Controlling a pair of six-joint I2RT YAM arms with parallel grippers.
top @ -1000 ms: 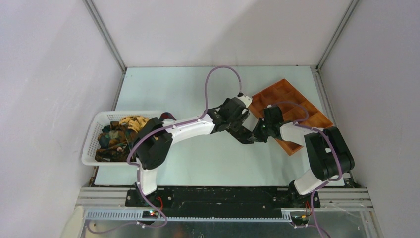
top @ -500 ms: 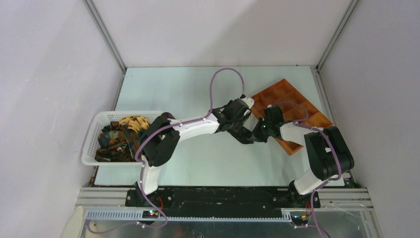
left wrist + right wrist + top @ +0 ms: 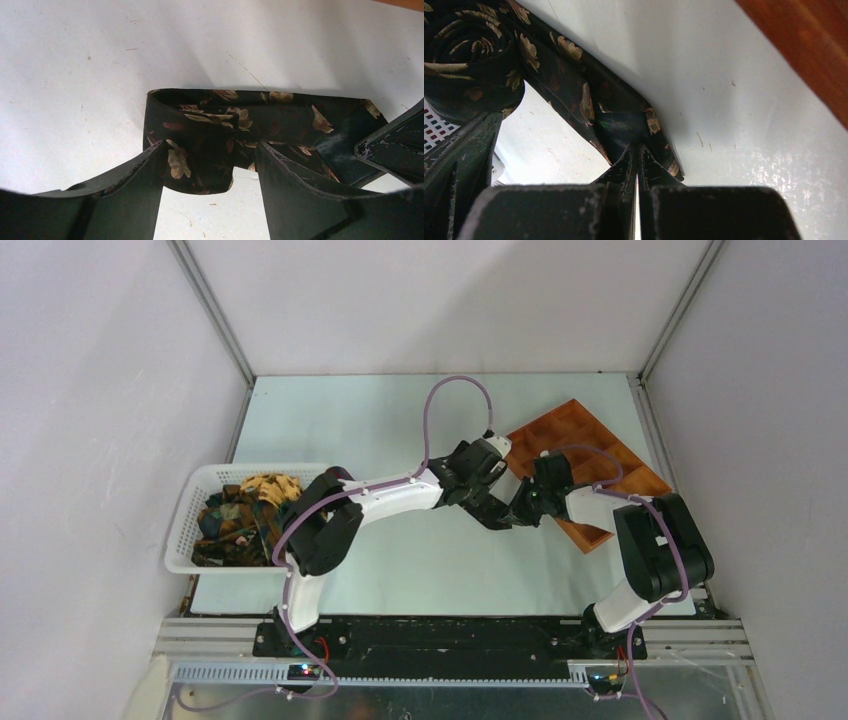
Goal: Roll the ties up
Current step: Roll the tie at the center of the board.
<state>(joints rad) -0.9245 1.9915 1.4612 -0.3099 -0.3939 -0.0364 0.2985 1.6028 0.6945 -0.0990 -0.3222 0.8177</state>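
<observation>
Mid-desk, our right gripper (image 3: 638,165) pinches one half-rolled tie (image 3: 260,117); left gripper (image 3: 210,165) straddles its coil, wide. Basket (image 3: 190,502) ties (image 3: 238,516) await; tray (image 3: 580,440) unfilled.

No readable text, label, brand or number anywhere in my views; tie (image 3: 260,117) print only leaves, no lettering

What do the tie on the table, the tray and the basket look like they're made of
The tie looks like soft woven fabric with a slight sheen, dark with gold leaf print; it folds and rolls limply. The tray seems to be orange-brown wood or wood-look plastic, matte; I can't tell which. The basket looks like white plastic, judging by its perforated mesh walls.
</observation>
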